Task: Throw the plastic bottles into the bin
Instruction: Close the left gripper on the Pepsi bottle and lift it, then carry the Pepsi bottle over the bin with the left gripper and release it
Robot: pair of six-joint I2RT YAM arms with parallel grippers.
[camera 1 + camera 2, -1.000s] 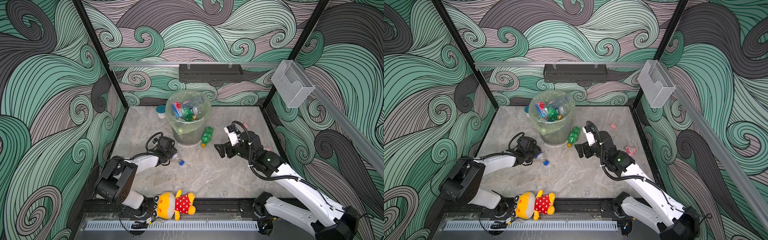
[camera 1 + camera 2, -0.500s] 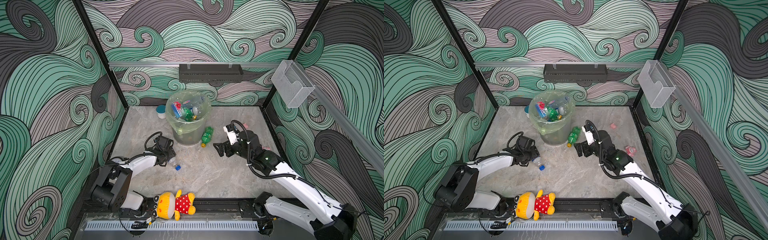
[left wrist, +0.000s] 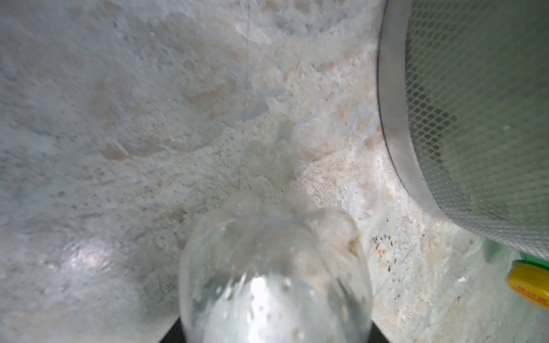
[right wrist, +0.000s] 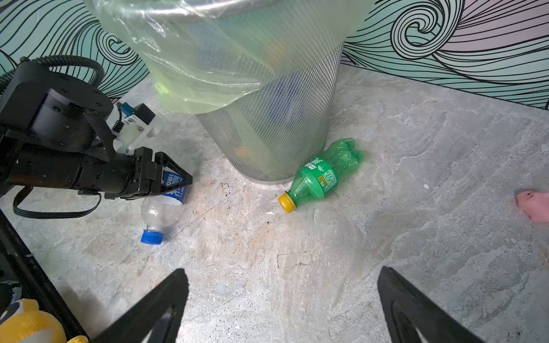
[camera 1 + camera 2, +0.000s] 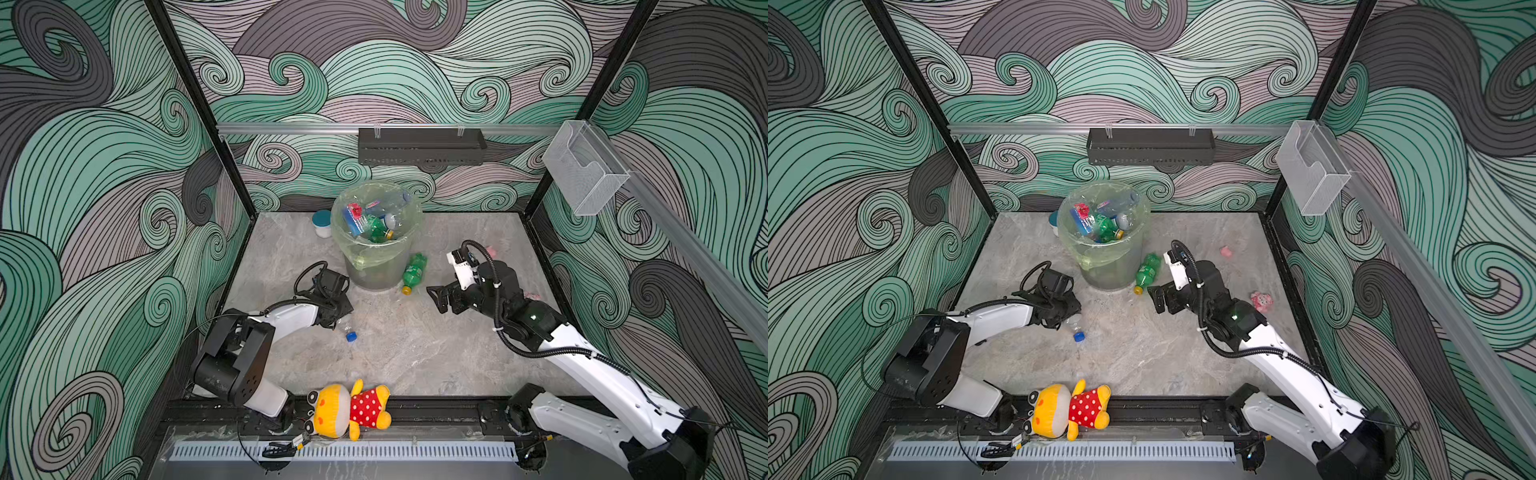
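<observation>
**Clear plastic bottle** (image 4: 160, 212) with a blue label and blue cap: is lying on its side on the grey marbled tabletop (image 5: 415, 353), near the foot of the bin, cap pointing away from it. In both top views (image 5: 347, 328) (image 5: 1074, 326) only its neck and cap are showing beyond the gripper.

**Left gripper** (image 4: 184, 184): is reaching low over the tabletop, its black fingers pressing on either side of the bottle's labelled body. The bottle is filling the gap between them in the left wrist view (image 3: 273, 282).

**Green plastic bottle** (image 4: 320, 175) with a yellow cap: is lying on its side, its base touching the bin's wall.

**Round grey mesh bin** (image 5: 374, 274), lined with a pale yellow-green bag: is standing upright toward the back and is holding several bottles (image 5: 370, 222).

**Right gripper** (image 4: 283, 271): is hovering above bare tabletop, fingers spread wide with nothing between them, pointing toward the green bottle.

**Other items:** a white jar with a teal lid (image 5: 322, 222) is standing just beside the bin; a yellow plush toy in a red dotted dress (image 5: 349, 409) is lying at the front edge.
</observation>
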